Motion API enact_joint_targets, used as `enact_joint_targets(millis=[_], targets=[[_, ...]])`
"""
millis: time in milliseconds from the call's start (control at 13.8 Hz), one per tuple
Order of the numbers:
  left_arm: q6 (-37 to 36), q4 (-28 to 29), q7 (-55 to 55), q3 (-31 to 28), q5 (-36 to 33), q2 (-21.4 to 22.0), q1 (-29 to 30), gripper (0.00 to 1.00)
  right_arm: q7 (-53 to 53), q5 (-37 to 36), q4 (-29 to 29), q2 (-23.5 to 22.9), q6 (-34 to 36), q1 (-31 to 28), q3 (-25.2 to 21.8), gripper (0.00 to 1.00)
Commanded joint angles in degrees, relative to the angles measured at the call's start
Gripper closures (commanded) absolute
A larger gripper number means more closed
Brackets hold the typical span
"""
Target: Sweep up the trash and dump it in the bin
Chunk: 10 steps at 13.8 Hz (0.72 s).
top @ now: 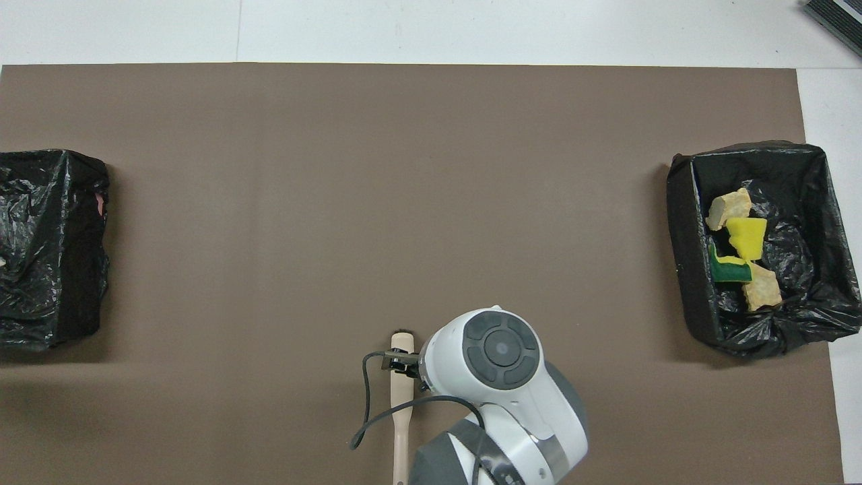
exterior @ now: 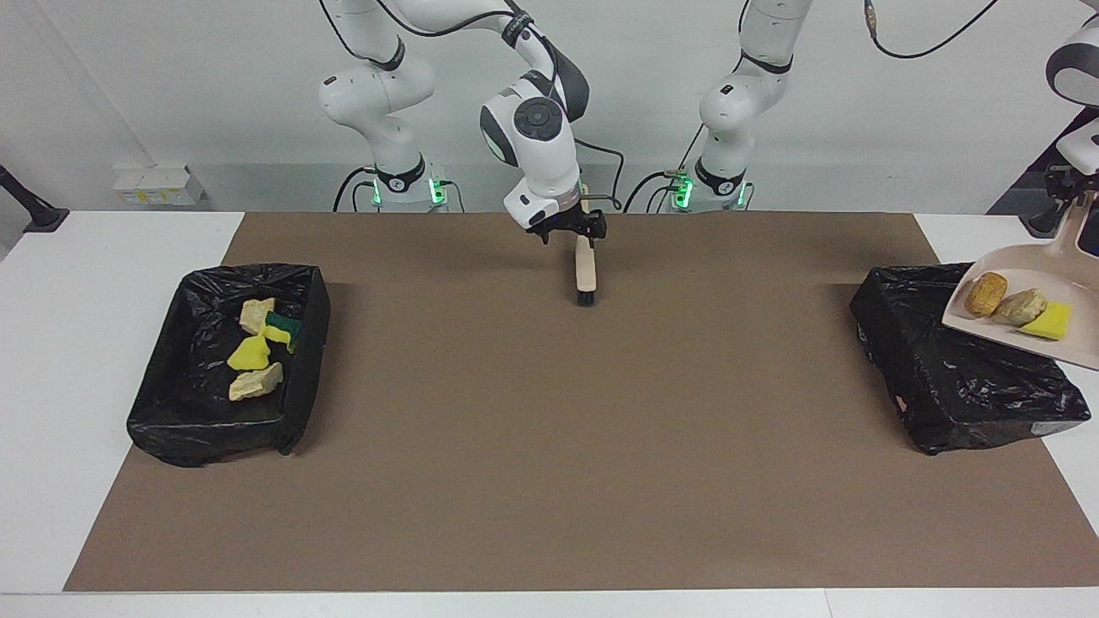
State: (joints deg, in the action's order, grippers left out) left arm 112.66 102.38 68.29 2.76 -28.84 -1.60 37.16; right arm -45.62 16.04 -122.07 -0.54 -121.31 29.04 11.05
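Brown matting (exterior: pixel 549 446) covers the table, a black-lined bin (exterior: pixel 225 369) at each end, one already holding four scraps (exterior: pixel 255 352), while the left gripper (exterior: pixel 1073 184), clamped on the dustpan (exterior: pixel 1022 330), carries three more scraps (exterior: pixel 1019 307) over the other bin (exterior: pixel 953 386), undumped, and the right gripper (exterior: pixel 573 227) hangs open over the brush (exterior: pixel 585 270).

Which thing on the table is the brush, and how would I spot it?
Start at the brown mat and look along its edge nearest the robots, midway between the two black-lined bins. The brush lies there, under the right gripper. It alone is a slim beige stick tipped with short black bristles.
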Motion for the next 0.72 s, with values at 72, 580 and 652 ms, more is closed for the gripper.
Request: enact_joint_targets(millis=[72, 580, 652], targets=[[2.9, -1.3, 3.6, 0.1, -9.8, -0.9, -2.3, 1.00, 1.4, -8.1, -0.4, 7.8, 6.8, -4.5, 0.1, 0.00], [2.7, -3.9, 3.7, 0.4, -21.5, -2.5, -8.4, 1.00, 12.8, -9.4, 11.3, 10.4, 19.0, -20.9, -0.1, 0.00], [2.4, -4.2, 3.9, 0.4, -21.6, -2.5, -8.4, 1.00, 14.9, -9.5, 14.0, 9.6, 20.7, -22.8, -0.1, 0.00]])
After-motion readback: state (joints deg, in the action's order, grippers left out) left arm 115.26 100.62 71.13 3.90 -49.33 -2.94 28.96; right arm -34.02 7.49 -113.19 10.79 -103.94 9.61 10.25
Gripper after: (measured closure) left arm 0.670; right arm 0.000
